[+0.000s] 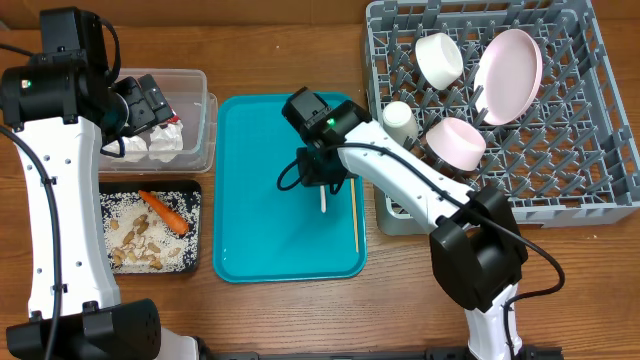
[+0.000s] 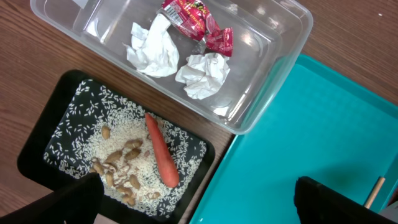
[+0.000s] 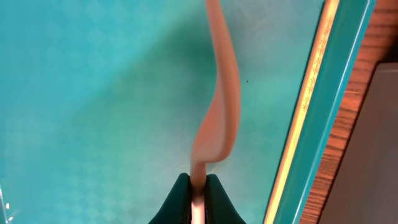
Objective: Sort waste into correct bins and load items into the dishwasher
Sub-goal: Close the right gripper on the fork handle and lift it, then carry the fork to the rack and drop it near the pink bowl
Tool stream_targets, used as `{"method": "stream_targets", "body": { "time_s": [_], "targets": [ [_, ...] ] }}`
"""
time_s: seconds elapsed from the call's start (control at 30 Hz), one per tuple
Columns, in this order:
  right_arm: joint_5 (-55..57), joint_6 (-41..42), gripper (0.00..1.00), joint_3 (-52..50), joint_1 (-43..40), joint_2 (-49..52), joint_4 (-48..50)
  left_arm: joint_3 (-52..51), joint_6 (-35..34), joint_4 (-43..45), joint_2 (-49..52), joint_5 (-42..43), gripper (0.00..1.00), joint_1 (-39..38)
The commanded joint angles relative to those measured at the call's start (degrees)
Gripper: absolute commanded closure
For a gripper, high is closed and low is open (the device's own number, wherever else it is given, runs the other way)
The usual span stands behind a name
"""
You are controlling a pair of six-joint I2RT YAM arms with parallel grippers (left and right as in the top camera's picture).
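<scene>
Fork (image 3: 217, 106) | handle pinched in right claw (image 3: 198, 184), over teal tray (image 1: 250, 230) | left claw (image 2: 196, 202) spread

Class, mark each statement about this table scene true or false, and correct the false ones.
1. The carrot lies in the black tray. True.
2. The red wrapper lies on the teal tray. False: it is in the clear tub, beside the napkins.
3. The right tool is shut on the fork. True.
4. The wooden stick stands in the dish rack. False: it lies flat on the teal tray.
5. The pink plate is in the dish rack. True.
</scene>
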Motion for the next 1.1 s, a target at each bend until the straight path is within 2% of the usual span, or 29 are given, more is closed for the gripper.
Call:
{"method": "stream_targets", "body": {
  "time_s": [0.0, 0.37, 0.5, 0.7, 0.9, 1.07],
  "targets": [
    [0.5, -1.5, 0.96, 1.7, -0.6, -3.6, -0.2, 0.9, 1.0, -0.1, -0.5, -0.3, 0.0, -0.2],
    [1.2, -2.8, 0.96, 1.7, -5.8, -9.0, -3.8, 0.9, 1.0, -0.1, -0.5, -0.3, 0.0, -0.2],
    [1.2, -3.7, 0.96, 1.7, -10.8, -12.3, -5.6, 0.9, 1.0, -0.1, -0.5, -0.3, 0.0, -0.2],
    [1.7, -9.8, 0.96, 1.7, -19.9, -15.6, -8.9, 0.9, 1.0, -0.1, -0.5, -0.3, 0.0, -0.2],
    [8.1, -10.6, 0.96, 1.6, -30.2, -15.9, -11.1, 0.9, 1.0, -0.1, -0.5, -0.3, 0.0, -0.2],
    [9.6, -17.5, 0.96, 1.6, -36.6, -15.9, -9.6, 0.9, 1.0, -0.1, -0.5, -0.3, 0.0, -0.2]
  ]
}}
